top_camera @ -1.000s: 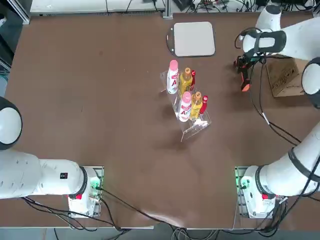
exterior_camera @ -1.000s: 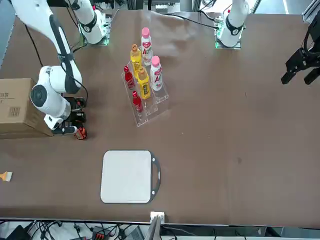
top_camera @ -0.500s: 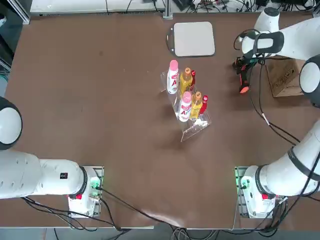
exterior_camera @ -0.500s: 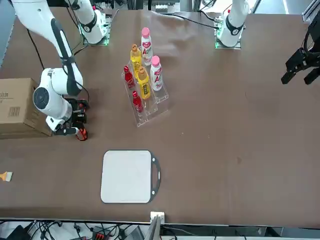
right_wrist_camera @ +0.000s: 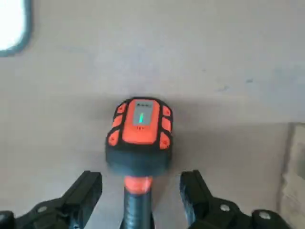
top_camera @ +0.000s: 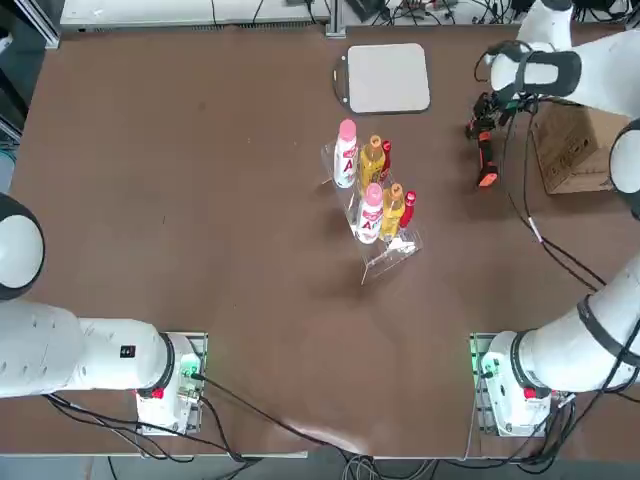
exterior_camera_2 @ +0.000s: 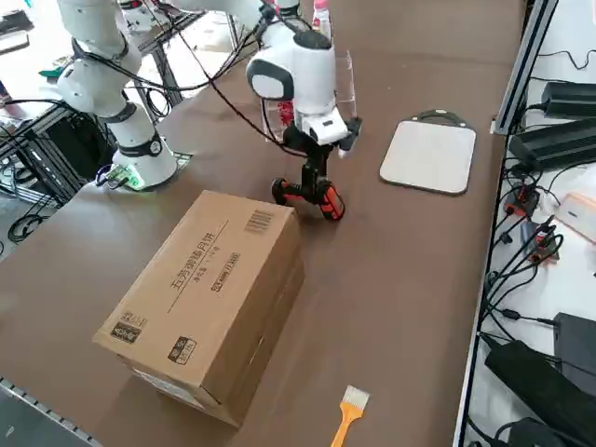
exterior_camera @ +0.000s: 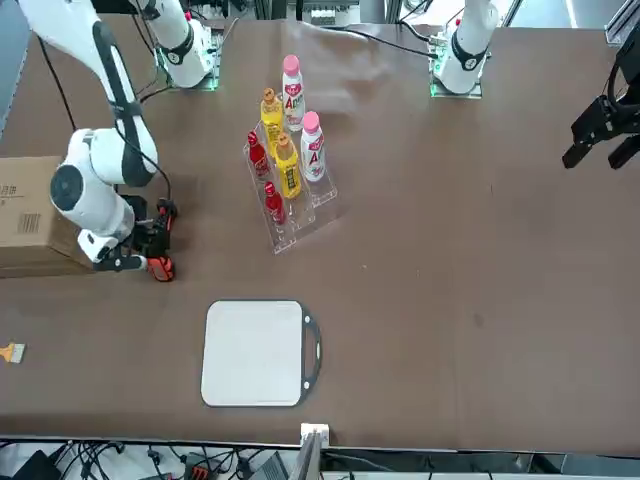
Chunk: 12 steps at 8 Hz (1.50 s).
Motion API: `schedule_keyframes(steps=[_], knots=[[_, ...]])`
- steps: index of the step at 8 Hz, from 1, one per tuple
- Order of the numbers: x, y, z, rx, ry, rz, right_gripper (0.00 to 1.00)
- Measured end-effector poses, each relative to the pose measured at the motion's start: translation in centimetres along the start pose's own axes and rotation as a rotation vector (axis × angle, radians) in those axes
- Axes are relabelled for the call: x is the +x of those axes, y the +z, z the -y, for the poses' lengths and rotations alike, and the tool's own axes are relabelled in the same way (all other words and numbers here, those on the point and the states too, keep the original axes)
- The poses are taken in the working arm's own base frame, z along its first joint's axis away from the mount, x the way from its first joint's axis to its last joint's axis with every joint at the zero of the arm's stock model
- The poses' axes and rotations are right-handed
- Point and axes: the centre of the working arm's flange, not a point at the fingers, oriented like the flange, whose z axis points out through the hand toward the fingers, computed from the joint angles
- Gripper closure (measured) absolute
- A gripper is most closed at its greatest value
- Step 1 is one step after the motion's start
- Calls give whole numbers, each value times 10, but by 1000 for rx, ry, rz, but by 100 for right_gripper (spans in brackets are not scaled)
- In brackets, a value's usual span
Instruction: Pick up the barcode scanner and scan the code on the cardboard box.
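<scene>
my right gripper (right_wrist_camera: 141, 191) hangs low over the barcode scanner (right_wrist_camera: 139, 138), fingers spread wide on either side of its black handle — in the wrist view there is clear table between each fingertip (right_wrist_camera: 90, 183) and the handle, so i have hold of nothing. the scanner lies flat on the brown table (top_camera: 200, 200), orange-and-black head pointing away from my wrist, a small green light showing on its top face. from overhead the scanner (top_camera: 486, 160) lies lengthwise with an orange tip toward my base, just on the inner side of the cardboard box (top_camera: 575, 145).

the cardboard box (exterior_camera_2: 209, 293) sits at my right edge of the table, near the scanner but not touching it; a barcode label and dark printing show on its upper face, and my own forearm crosses above part of it in the top view. the gap between scanner (exterior_camera_2: 307, 196) and box is bare.

further in toward the table's middle stands a clear tiered rack (top_camera: 385, 250) of bottles (top_camera: 346, 155) — pink-capped white ones, yellow ones, small red ones — well apart from my gripper (exterior_camera: 150, 235). a flat grey pad (top_camera: 387, 77) lies at the far edge, beyond the rack. a small orange brush (exterior_camera_2: 347, 414) rests on the table beyond the box, well clear of everything.
</scene>
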Motion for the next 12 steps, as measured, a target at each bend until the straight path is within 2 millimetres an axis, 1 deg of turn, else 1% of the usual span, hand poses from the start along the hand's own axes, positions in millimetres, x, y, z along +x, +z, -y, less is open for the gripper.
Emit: schedule_keyframes(steps=[1, 2, 4, 5, 6, 7, 8, 12], knots=[[-6, -55, -7, 9, 11, -13, 0], [-20, -114, -16, 20, 27, -30, 0], [-57, -222, -40, 40, 65, -39, 0], [-71, -269, -50, 45, 80, -26, 0], [-79, -306, -53, 46, 85, -24, 0], [-82, -329, -53, 45, 84, -34, 0], [-80, -337, -53, 43, 83, -30, 0], [-64, -334, -49, 49, 77, 32, 0]])
